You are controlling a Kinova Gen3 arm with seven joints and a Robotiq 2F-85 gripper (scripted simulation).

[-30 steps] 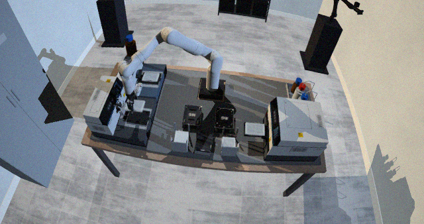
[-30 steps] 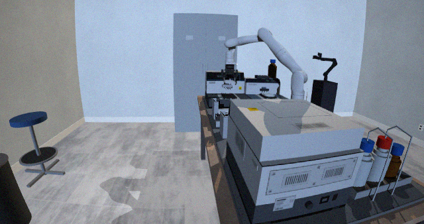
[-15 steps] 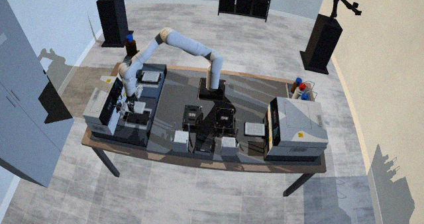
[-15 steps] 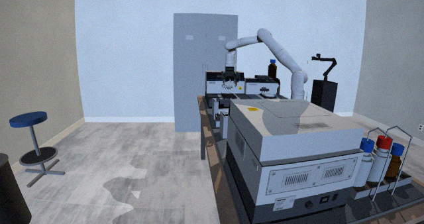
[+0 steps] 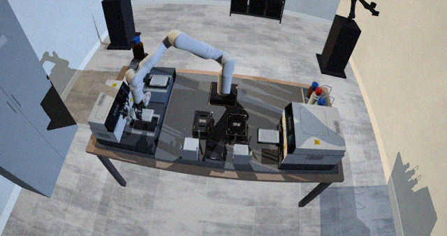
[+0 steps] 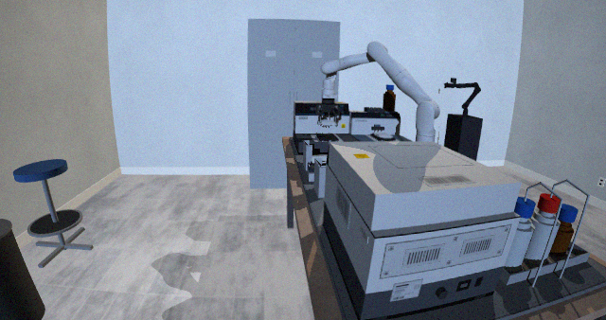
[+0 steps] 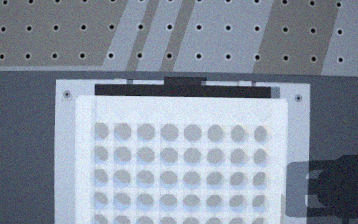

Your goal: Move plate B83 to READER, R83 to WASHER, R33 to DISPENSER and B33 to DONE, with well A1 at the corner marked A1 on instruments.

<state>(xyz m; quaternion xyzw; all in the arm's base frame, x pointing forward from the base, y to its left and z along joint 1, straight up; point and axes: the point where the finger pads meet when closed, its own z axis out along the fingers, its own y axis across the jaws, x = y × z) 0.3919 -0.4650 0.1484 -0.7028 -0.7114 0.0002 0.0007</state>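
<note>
My gripper (image 5: 139, 113) (image 6: 328, 122) is shut on a white well plate (image 5: 147, 114) (image 7: 180, 111). It holds the plate level in front of the left front instrument (image 5: 105, 119). In the wrist view the plate hangs over a pale seat (image 7: 65, 160) with a dark locator bar (image 7: 130, 90) at its far end; the seat's rim shows at both sides. The fingers and the plate's lower part are outside the wrist view. The plate's name cannot be read. Another plate (image 5: 158, 81) lies at the left back station. One more plate (image 5: 268, 135) lies beside the large right instrument (image 5: 314, 135) (image 6: 426, 178).
The N6 nest (image 5: 202, 120) and the RG nest (image 5: 237, 123) stand mid-deck, with no plate seen on them. Two pale racks (image 5: 190, 153) (image 5: 242, 158) stand near the front edge. Bottles (image 5: 318, 91) (image 6: 544, 225) stand at the right back. The instrument front is close to the gripper.
</note>
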